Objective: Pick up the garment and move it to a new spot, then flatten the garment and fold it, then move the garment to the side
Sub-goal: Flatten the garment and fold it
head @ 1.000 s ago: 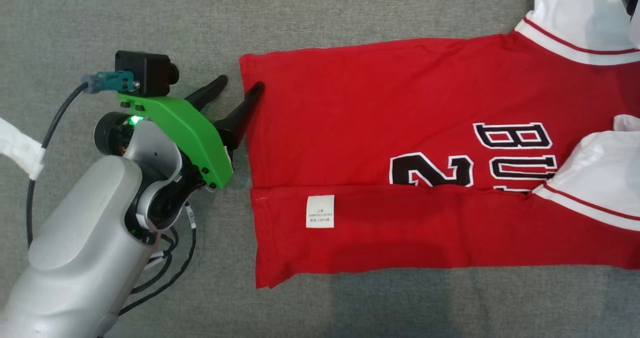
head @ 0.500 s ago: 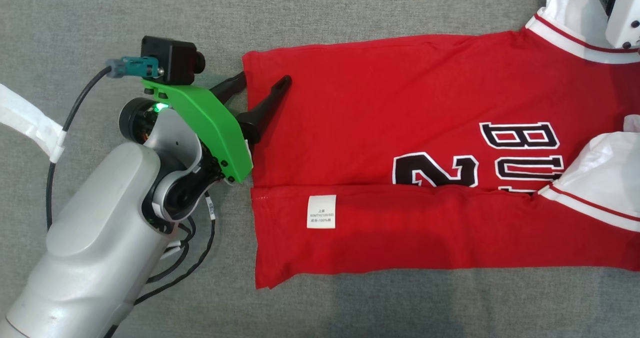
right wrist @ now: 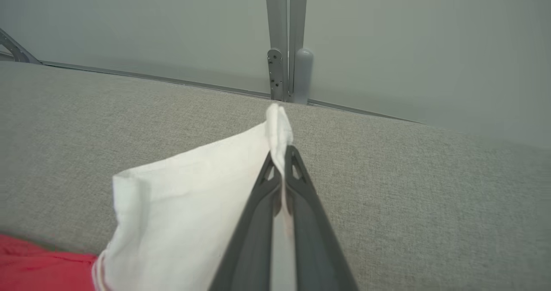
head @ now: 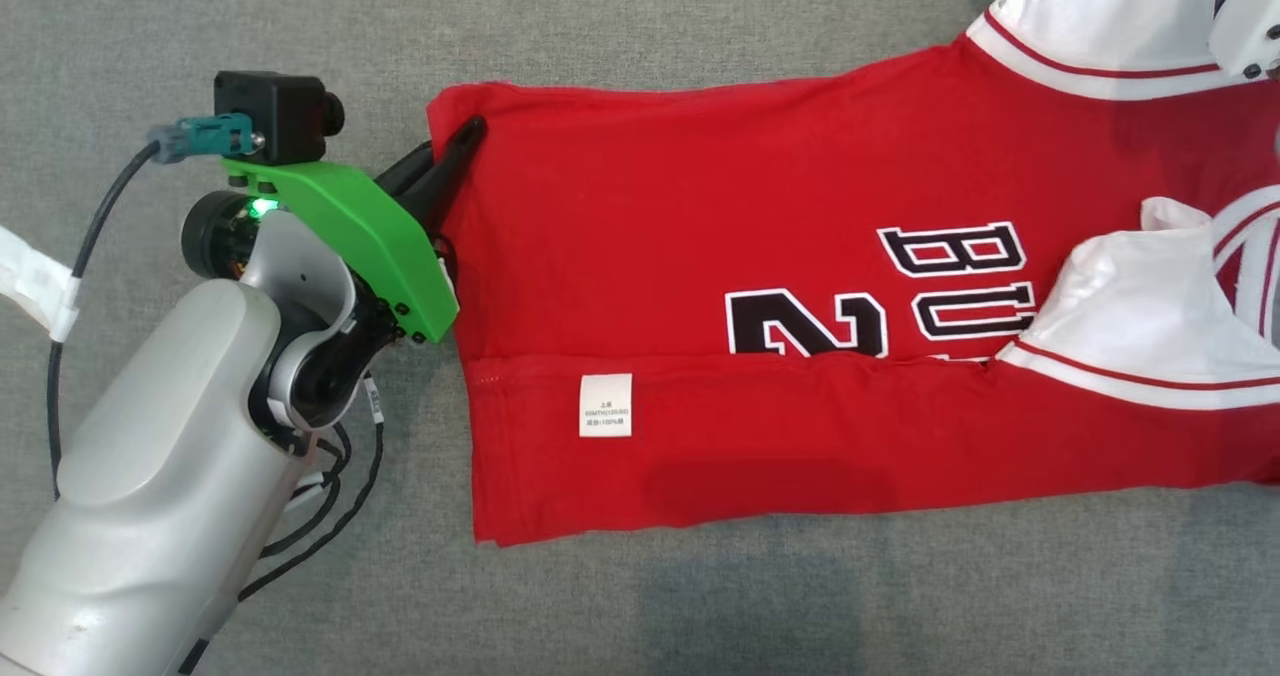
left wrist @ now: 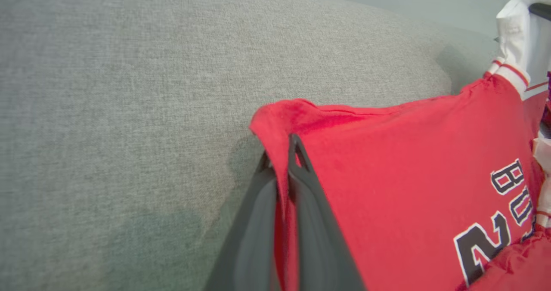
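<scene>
The red garment (head: 700, 216) lies lengthwise across the grey cloth-covered table (head: 650, 606). Its near long side is already turned over, so the white label (head: 606, 405) faces up. Farther back, at the garment's far left hem corner, the left tool (head: 468, 134) is clamped on the red cloth. The left wrist view shows the hem pinched between its two dark fingers (left wrist: 310, 205) and bunched just above the tips. Farthest off, toward the table's far edge, the right tool (right wrist: 282, 153) is closed on the tip of the white sleeve (right wrist: 193, 196), which rises off the table in a peak.

The step in hand looks like folding the far long side over toward the near one. To do it well:
- Raise both tools together and keep the cloth between them lightly taut.
- Carry that edge toward the table's near edge.
- Lay it level with the turned-over side.

Whether the left tool holds one layer or two cannot be told. A slow lift would show whether the bottom layer drags.
</scene>
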